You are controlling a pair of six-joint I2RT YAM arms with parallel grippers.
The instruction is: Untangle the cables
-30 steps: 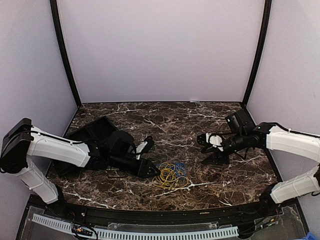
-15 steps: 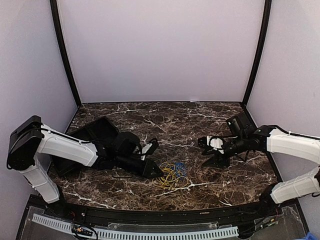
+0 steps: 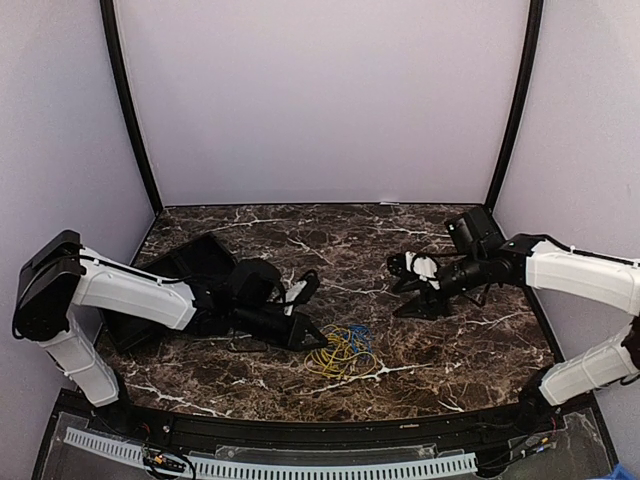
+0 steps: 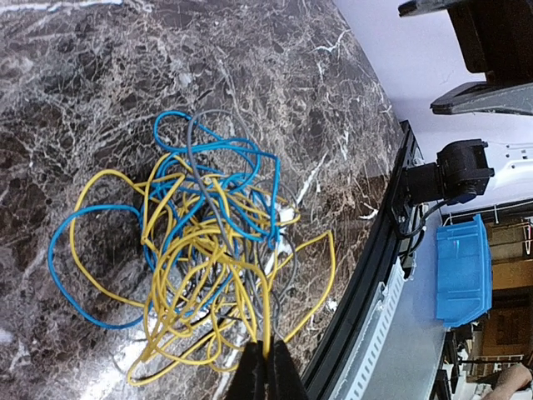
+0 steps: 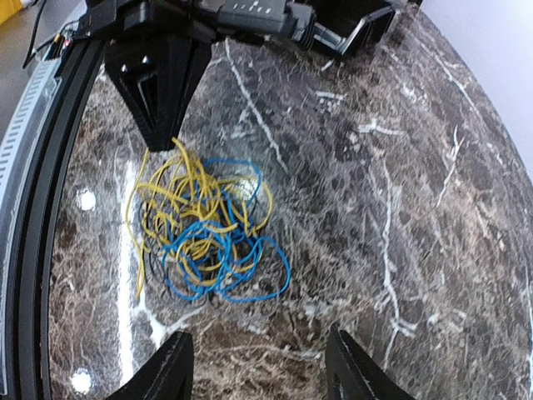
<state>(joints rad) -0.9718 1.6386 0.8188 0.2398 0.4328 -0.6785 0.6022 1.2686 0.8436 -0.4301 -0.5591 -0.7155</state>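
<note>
The cables (image 3: 343,350) lie in one tangled heap of yellow, blue and a few grey wires on the marble table, near the front middle. My left gripper (image 3: 318,343) is low at the heap's left edge. In the left wrist view, that gripper (image 4: 267,357) is shut on a yellow cable strand rising out of the cables (image 4: 200,250). My right gripper (image 3: 404,288) hovers open to the right of the heap and further back, apart from it. The right wrist view shows this gripper (image 5: 258,337) empty, with the cables (image 5: 204,225) ahead and the left gripper's black tip (image 5: 158,125) beyond.
A black tray (image 3: 190,262) sits at the left behind the left arm. The table's black front rail (image 3: 320,425) runs close to the heap. A blue bin (image 4: 462,271) stands off the table past the rail. Purple walls enclose three sides.
The left gripper has shut on a yellow strand at the heap's edge. The right arm has shifted left and toward the back, its jaws a little wider.
</note>
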